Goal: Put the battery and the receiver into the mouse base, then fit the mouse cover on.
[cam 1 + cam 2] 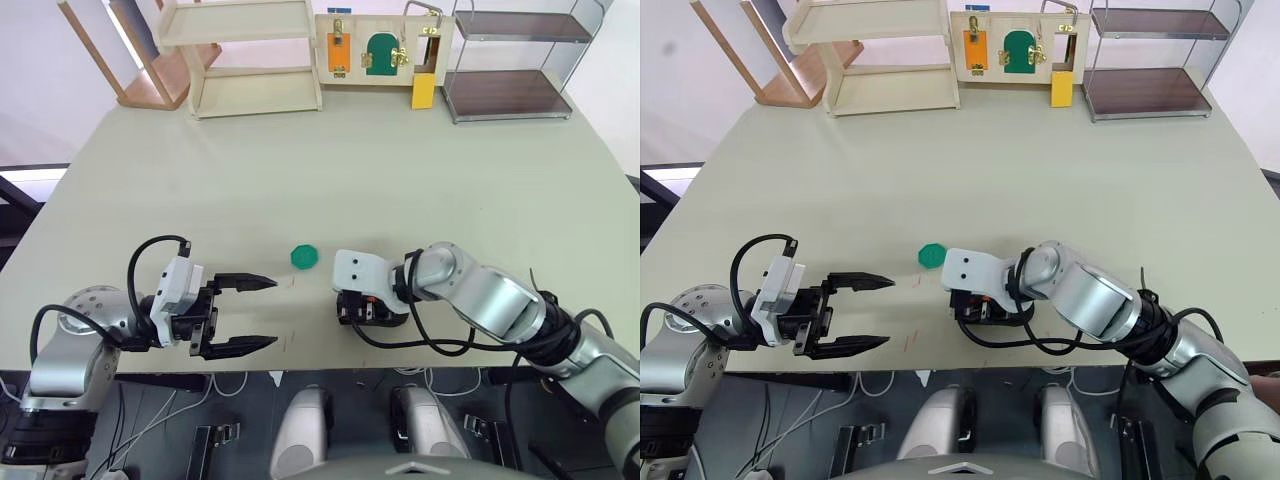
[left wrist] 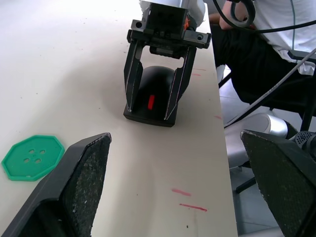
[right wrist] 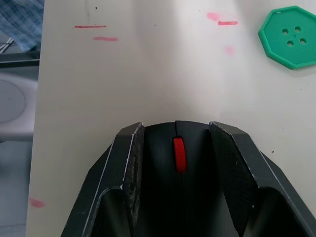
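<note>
Both jaws are seen differently: the left gripper (image 1: 252, 313) is spread wide with nothing between its fingers, while the right gripper (image 2: 150, 107) is closed around a black mouse (image 2: 154, 96) standing on the pale table (image 1: 400, 170) near its front edge.

From the head views, the mouse is largely hidden under the right gripper's white housing, and only a dark shape with a hint of red is made out at the fingertips. The left wrist view gives more: the mouse is seen from its front, a rounded black body with a red scroll wheel (image 2: 151, 102), flanked on each side by a black finger pressed against its flanks. The right wrist view shows the same mouse from above and behind, the wheel sitting in the middle of the smooth upper shell, fingers (image 3: 131, 168) touching both sides. Whether cover and base are fully seated cannot be told.

A green octagonal disc (image 1: 304, 257) with small holes lies flat on the table, between the two grippers and slightly farther in. Short red marks (image 3: 90, 26) are seen on the tabletop in the wrist views. Wooden shelving (image 1: 250, 55) and a latch board (image 1: 380, 50) stand along the far edge, well apart.
</note>
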